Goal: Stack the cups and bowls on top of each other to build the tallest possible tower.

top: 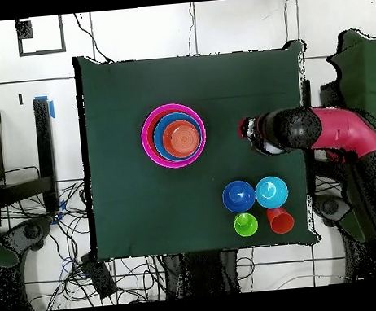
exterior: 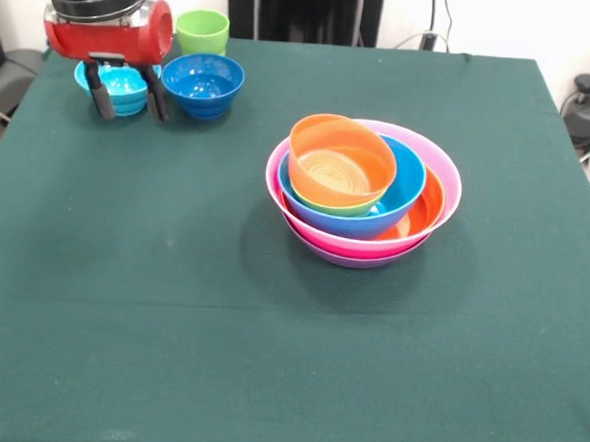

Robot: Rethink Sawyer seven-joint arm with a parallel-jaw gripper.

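I see the gripper [exterior: 129,99] with jaws apart over bare cloth in front of the small light blue plastic bowl [exterior: 123,88]; the neighbouring dark blue bowl [exterior: 202,82] risks a knock.

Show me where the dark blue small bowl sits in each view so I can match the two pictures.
Front view: dark blue bowl at upper left, just right of the gripper, with the lime green cup behind it.
Overhead view: dark blue bowl at lower right of the cloth, lime green cup below it.
Shared landmark: the light blue bowl right beside it.
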